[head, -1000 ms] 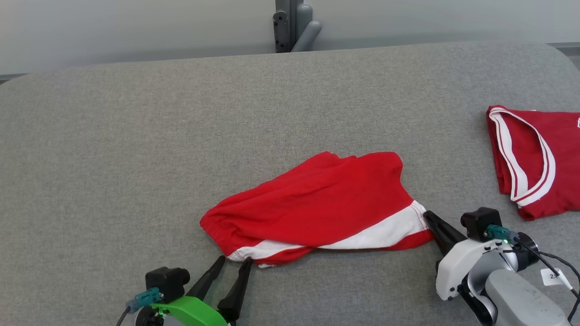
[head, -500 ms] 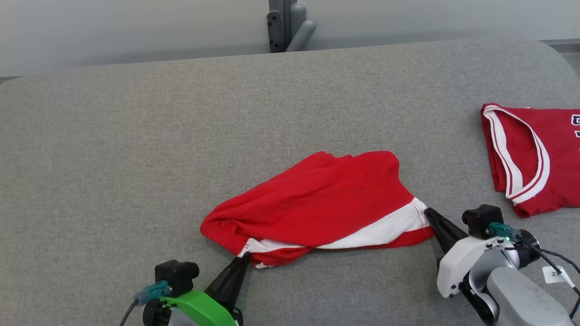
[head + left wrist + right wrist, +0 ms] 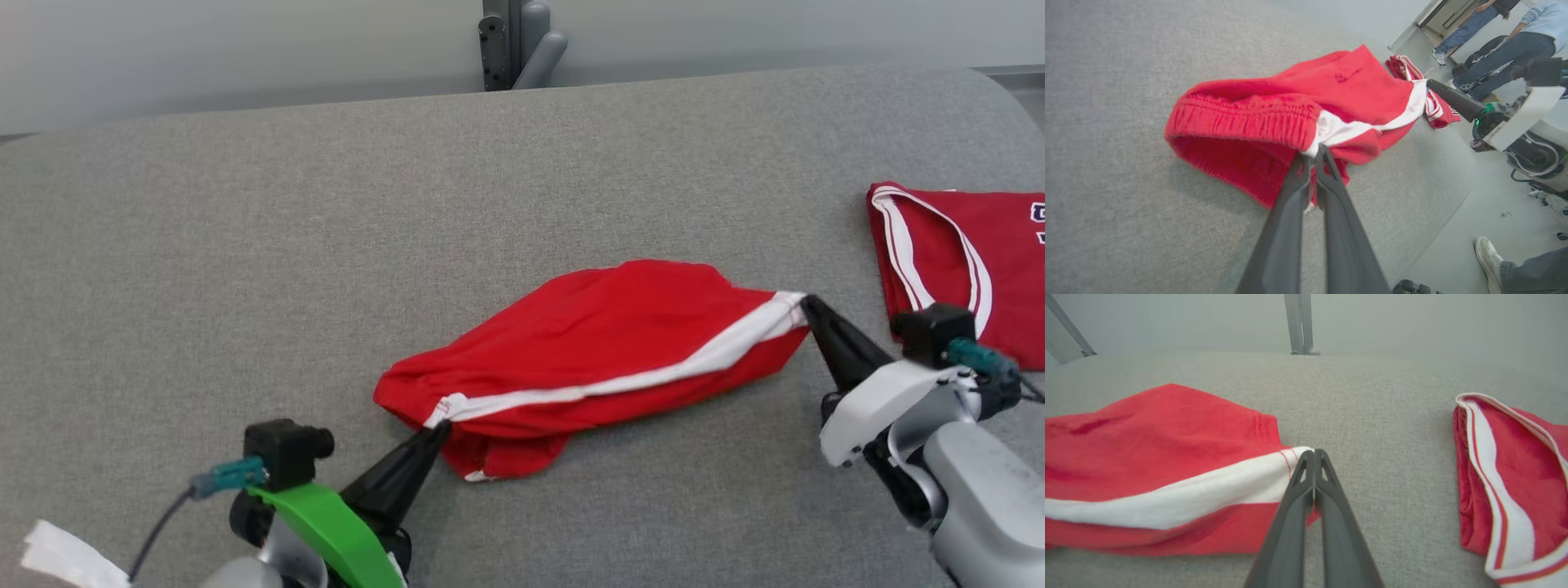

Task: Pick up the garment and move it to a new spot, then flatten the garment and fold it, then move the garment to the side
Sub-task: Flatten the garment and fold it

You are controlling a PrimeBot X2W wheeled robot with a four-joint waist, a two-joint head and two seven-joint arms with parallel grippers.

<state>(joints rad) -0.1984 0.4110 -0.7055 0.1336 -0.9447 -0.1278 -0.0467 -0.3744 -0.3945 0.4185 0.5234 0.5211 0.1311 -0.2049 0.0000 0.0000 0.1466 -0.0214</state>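
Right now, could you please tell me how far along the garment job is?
Done: both grips look made, the left gripper shut on the red shorts at the waistband end of the white stripe, the right gripper shut on the stripe's other end. In hand: the pick-up, shorts stretched between them. Left: moving, flattening, folding, setting aside.

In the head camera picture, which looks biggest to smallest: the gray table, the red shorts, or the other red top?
1. gray table, by far the largest.
2. red shorts.
3. red top, the smallest as it looks. The picture's right edge cuts it off, so its whole size is unsure.
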